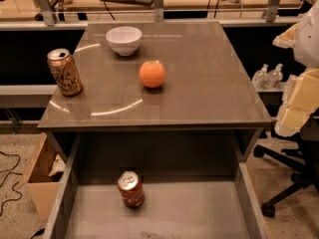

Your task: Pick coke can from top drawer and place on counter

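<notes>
The coke can, red with a silver top, stands upright on the floor of the open top drawer, left of its middle and near its back. The drawer is pulled out under the front edge of the counter, a glossy grey-brown tabletop. My arm, white with pale yellow parts, reaches in at the right edge of the view, and the gripper hangs there, beside the counter's right side. It is well to the right of and above the can and touches nothing.
On the counter stand a tan-gold patterned can at the left, a white bowl at the back and an orange near the middle. A cardboard box sits left of the drawer, and an office chair base on the right.
</notes>
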Controlling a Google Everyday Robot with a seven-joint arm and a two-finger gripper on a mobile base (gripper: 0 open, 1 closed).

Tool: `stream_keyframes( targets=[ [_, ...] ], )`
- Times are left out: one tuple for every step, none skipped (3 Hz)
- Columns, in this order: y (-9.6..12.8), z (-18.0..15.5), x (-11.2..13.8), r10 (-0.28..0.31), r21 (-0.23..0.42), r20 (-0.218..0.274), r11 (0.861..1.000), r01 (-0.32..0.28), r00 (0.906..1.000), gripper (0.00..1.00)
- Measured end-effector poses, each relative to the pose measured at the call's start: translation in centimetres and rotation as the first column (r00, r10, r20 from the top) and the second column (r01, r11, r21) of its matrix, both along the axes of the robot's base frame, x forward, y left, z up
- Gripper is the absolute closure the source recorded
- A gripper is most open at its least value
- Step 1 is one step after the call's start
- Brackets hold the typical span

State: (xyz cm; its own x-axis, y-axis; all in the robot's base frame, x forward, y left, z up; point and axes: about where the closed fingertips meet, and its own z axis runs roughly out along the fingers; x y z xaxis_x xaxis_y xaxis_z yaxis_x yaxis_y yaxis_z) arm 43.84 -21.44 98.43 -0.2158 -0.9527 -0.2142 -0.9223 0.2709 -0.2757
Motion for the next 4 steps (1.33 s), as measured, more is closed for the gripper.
stream_keyframes(
  targets=[
    [0.0,0.0,0.0,0.0,0.0,0.0,1.0,0.0,1.0,0.0],
    [0.7,-1.2,0.2,0.012,0.043,0.003,0.999,-0.012,0.9999,0.0],
    [2.2,-3.7,-0.9,0.041,0.127,0.024,0.991,-0.044,0.9989,0.0],
    [3.6,-8.2,-3.0,0.054,0.246,0.059,0.967,-0.067,0.9968,0.0]
  ],
)
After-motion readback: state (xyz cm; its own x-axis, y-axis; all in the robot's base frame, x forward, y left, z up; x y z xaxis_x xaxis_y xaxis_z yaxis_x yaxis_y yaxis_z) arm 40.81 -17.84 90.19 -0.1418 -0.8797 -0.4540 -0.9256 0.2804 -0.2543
